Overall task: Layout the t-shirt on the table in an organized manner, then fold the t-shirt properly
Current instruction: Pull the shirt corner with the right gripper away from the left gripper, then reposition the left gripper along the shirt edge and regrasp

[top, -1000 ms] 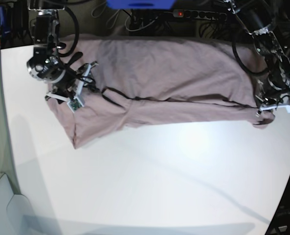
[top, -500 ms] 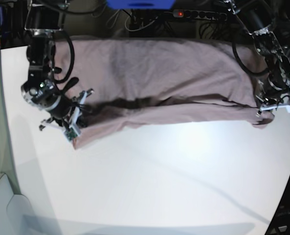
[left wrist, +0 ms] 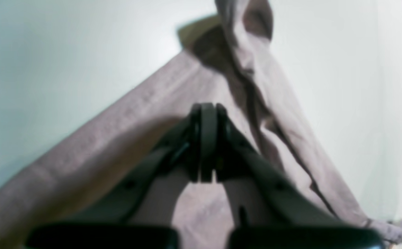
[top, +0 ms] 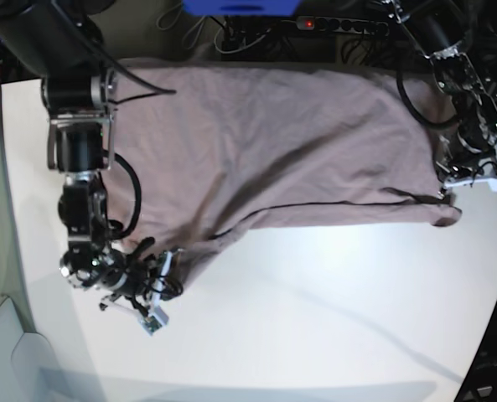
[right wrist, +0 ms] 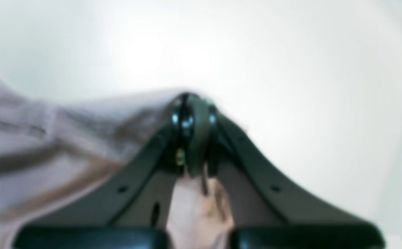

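**Shirt stretched crosswise, right gripper pinching cloth**

The mauve t-shirt (top: 290, 151) lies spread over the far half of the white table (top: 315, 318), its long axis running side to side across the base view, from the corner by the left arm to the lower corner drawn toward the near edge by the right arm. The far hem sits along the back of the table, and a fold line crosses the cloth from the right side of the view down toward the right gripper, so the near edge slants rather than lying square.

The right gripper (top: 160, 289) is low on the near-left side of the base view, its jaws pressed together on a corner of the shirt; in the right wrist view (right wrist: 194, 138) a bunch of pinkish cloth shows just behind the closed fingertips, though that picture is blurred.

The left gripper (top: 458, 186) is at the opposite end, by the table's curved edge, shut and empty above the fabric there. In the left wrist view (left wrist: 204, 138) its jaws meet with no gap over the shirt, and a ridge of cloth runs away from them across the bare table
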Controlling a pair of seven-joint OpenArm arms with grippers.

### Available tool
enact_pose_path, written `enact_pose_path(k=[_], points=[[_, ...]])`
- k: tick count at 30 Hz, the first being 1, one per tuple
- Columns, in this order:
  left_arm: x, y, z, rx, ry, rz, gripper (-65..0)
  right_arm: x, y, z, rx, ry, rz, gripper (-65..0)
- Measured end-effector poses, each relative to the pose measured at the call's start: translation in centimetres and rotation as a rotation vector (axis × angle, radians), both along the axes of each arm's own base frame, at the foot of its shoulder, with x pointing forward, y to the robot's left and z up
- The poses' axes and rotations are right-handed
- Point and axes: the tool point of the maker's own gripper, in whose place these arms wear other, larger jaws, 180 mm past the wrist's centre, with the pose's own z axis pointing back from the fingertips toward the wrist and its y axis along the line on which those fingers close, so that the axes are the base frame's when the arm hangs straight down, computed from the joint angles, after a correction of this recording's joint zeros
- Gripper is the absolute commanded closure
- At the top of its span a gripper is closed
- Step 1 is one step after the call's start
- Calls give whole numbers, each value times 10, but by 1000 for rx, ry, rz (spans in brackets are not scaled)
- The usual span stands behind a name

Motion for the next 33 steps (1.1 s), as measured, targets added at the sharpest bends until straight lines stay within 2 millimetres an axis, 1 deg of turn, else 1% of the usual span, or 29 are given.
enact_pose_path(k=[2,3,6,7,10,12,15,17,19,20,22,24,25,27,28,30,32,33], points=[[0,-4,-2,-9,3,-4,0,11,8,-3,66,6,3,0],[-1,-4,-2,-9,5,-4,0,13,9,-6,83,13,0,0],[-2,-2,-2,-4,5,-1,0,14,7,-18,115,32,-10,0],[-3,-2,-2,-3,7,-2,0,12,6,-21,113,40,-10,-10],[-4,-2,-3,-5,10,-2,0,12,-4,-22,107,35,-21,-92],[-3,-2,-3,-5,9,-2,0,12,-11,-22,97,37,-30,-160],[-1,-2,-2,-5,5,-3,0,6,-13,-28,108,44,-38,-267],[-1,-1,0,0,2,-3,0,-4,-18,-36,88,50,-38,-329],[1,1,10,19,-20,-6,0,-20,-24,-40,48,44,-33,-365],[5,2,17,32,-37,-8,0,-26,-27,-37,35,32,-38,-365],[14,4,35,57,-83,-10,0,-40,-34,-24,33,-28,-58,-352],[26,4,54,78,-134,-15,0,-56,-40,-10,3,-77,-70,-317],[29,5,60,88,-151,-16,0,-65,-42,-5,-19,-90,-73,-305],[32,6,66,97,-164,-17,0,-89,-35,-4,-40,-94,-55,-290],[32,7,66,101,-159,-14,-1,-100,-30,-8,-40,-83,-44,-291],[31,8,62,96,-151,-8,-15,-128,-21,-30,-28,-19,-37,-291],[30,9,51,75,-128,-4,-73,-153,-19,-52,-34,55,-32,-291],[29,10,46,71,-112,-2,-109,-161,-21,-58,-37,72,-35,-291]])
